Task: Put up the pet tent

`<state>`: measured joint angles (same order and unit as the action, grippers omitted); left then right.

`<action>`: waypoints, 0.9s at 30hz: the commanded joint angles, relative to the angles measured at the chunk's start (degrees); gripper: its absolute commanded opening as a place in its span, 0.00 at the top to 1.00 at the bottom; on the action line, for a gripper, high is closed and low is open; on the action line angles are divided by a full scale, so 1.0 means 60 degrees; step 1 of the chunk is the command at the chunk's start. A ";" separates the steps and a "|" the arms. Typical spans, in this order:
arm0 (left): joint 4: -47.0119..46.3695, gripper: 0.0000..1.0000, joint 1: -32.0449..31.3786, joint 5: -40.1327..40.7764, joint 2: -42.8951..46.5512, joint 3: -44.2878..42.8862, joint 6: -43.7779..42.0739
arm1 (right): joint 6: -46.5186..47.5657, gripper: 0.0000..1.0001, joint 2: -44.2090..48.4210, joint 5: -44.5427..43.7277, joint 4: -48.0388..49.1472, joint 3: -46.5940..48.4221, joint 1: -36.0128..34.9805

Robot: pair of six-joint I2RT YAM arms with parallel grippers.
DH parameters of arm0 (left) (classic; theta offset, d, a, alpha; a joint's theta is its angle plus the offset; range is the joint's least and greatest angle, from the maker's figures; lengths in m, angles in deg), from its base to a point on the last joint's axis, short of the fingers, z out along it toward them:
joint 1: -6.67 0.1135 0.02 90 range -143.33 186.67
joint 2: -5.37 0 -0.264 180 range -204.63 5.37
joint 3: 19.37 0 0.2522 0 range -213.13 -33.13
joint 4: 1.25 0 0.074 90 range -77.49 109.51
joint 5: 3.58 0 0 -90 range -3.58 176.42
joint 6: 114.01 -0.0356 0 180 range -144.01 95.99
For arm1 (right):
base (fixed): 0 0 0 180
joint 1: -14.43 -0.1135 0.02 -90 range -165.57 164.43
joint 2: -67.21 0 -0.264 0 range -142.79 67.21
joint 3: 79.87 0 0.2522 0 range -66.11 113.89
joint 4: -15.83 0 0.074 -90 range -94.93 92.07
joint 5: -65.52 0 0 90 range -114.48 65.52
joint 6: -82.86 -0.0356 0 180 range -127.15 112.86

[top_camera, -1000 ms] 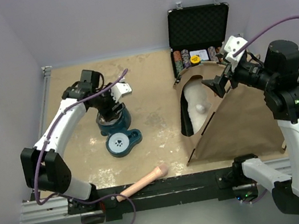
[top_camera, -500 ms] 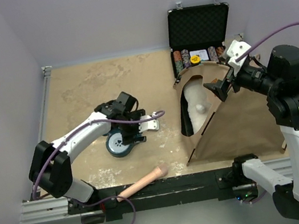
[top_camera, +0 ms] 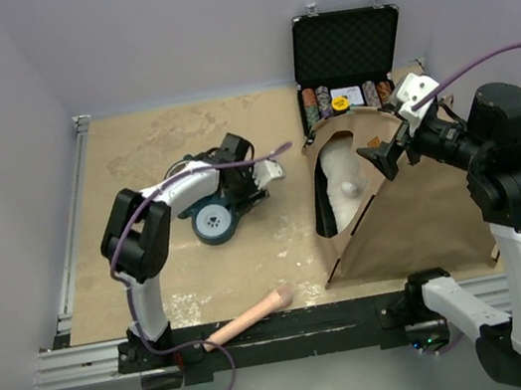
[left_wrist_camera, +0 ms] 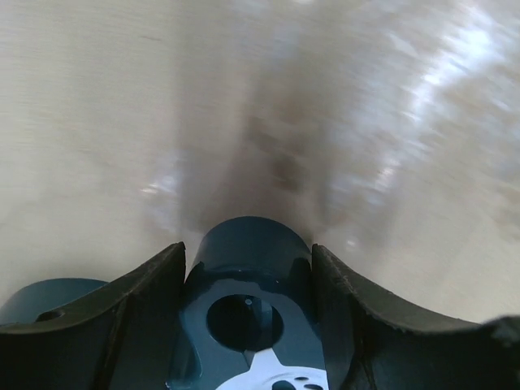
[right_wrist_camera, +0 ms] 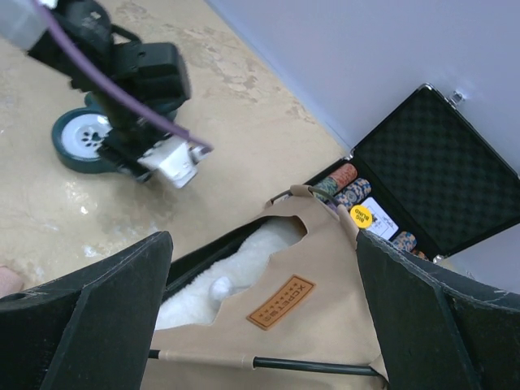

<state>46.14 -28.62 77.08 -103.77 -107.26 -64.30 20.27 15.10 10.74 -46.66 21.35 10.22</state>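
Right gripper (right_wrist_camera: 262, 240) wide open and empty over the tent (right_wrist_camera: 317, 317).
The tent stands at the table's (top_camera: 151, 144) right side, just below it. Well left of the tent, the left gripper (left_wrist_camera: 248, 253) grips a teal object (top_camera: 215, 225).

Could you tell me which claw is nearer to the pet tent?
Right. The right claw hovers over the pet tent; the left claw is well away, at a teal object.
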 commanded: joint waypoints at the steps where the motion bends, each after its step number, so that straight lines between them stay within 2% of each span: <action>1: -0.0010 0.64 0.1440 -0.0053 -0.1932 -0.2272 0.1950 | -0.0131 0.01 0.0044 -0.0289 -0.0067 0.0057 -0.0031; 6: 0.0416 0.64 0.2700 -0.0493 -0.3838 -0.5160 0.4381 | -0.0131 0.02 0.0058 -0.0479 -0.0169 0.0101 -0.0031; 8: 0.0518 0.61 0.2980 -0.0247 -0.4541 -0.6360 0.5654 | -0.0146 0.02 0.0073 -0.0538 -0.0228 0.0115 -0.0031; 11: -0.0226 0.62 0.3127 0.1171 -0.4822 -0.6454 0.6624 | -0.0161 0.02 0.0073 -0.0670 -0.0330 0.0218 -0.0031; 14: -0.0506 0.53 0.3551 0.1426 -0.5114 -0.7052 0.7549 | -0.0219 0.02 0.0044 -0.0787 -0.0476 0.0335 -0.0017; 15: -0.0681 0.50 0.3683 0.1193 -0.5159 -0.7214 0.7492 | -0.0219 0.02 0.0044 -0.0816 -0.0564 0.0393 -0.0031; 18: -0.1835 0.33 0.3860 0.0548 -0.4460 -0.7202 0.6762 | -0.0234 0.01 0.0015 -0.0861 -0.0609 0.0511 -0.0031; 19: -0.2173 0.22 0.3802 0.0344 -0.4094 -0.7143 0.5991 | -0.0219 0.02 -0.0029 -0.0875 -0.0594 0.0540 -0.0031; 20: -0.2481 0.06 0.3743 0.0371 -0.3655 -0.7113 0.5679 | -0.0248 0.02 -0.0044 -0.0846 -0.0536 0.0584 -0.0031; 21: -0.2658 0.00 0.3699 0.0371 -0.3273 -0.7142 0.5400 | -0.0234 0.02 -0.0073 -0.0831 -0.0449 0.0584 -0.0017; 24: -0.2209 0.00 0.3669 0.0341 -0.2247 -0.7638 0.4973 | -0.0394 0.01 -0.0132 -0.0700 0.0136 0.0555 -0.0031; 27: -0.0543 0.00 0.3699 0.0707 -0.1500 -0.8342 0.5060 | -0.0891 0.01 -0.0292 -0.0408 0.1043 0.0511 -0.0031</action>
<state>38.21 -6.15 80.83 -125.28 -149.75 -31.52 19.01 14.40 6.56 -48.47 22.93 10.22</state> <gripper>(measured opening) 0.994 0.985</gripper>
